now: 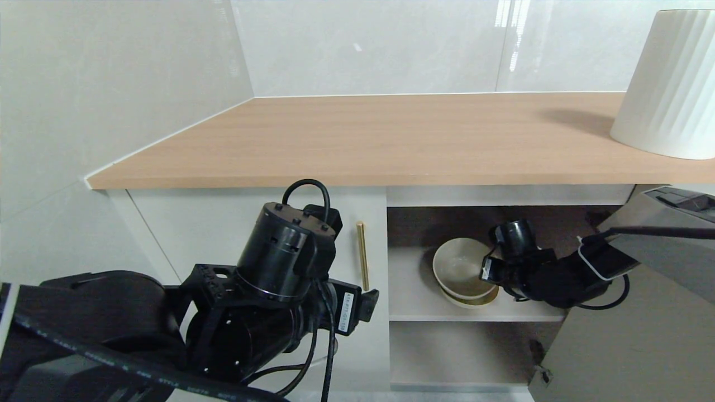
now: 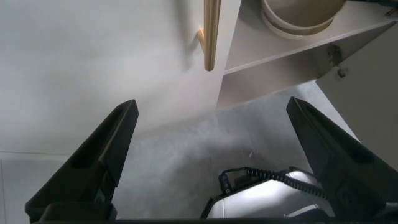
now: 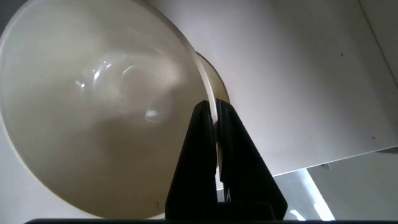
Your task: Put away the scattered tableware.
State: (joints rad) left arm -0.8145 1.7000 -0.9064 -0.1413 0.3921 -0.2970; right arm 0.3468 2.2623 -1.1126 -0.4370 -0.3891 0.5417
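Note:
A cream bowl [image 1: 459, 268] sits open side up on the upper shelf [image 1: 413, 298] of the open cabinet, on top of a second dish [image 1: 473, 300] that lies flat beneath it. My right gripper [image 1: 489, 273] is inside the cabinet, shut on the bowl's rim. In the right wrist view the fingers [image 3: 202, 143] pinch the rim of the bowl [image 3: 99, 106], with my right gripper [image 3: 216, 115] above the lower dish [image 3: 214, 78]. My left gripper [image 2: 211, 162] hangs open and holds nothing, low in front of the closed left door, and the bowl [image 2: 301, 15] lies beyond it.
A gold bar handle [image 1: 362, 262] runs down the closed left door. The right cabinet door [image 1: 642, 335] stands swung open beside my right arm. A bare lower shelf [image 1: 458, 352] sits underneath. On the wooden countertop [image 1: 391, 139], a white ribbed cylinder [image 1: 670, 84] stands at the far right.

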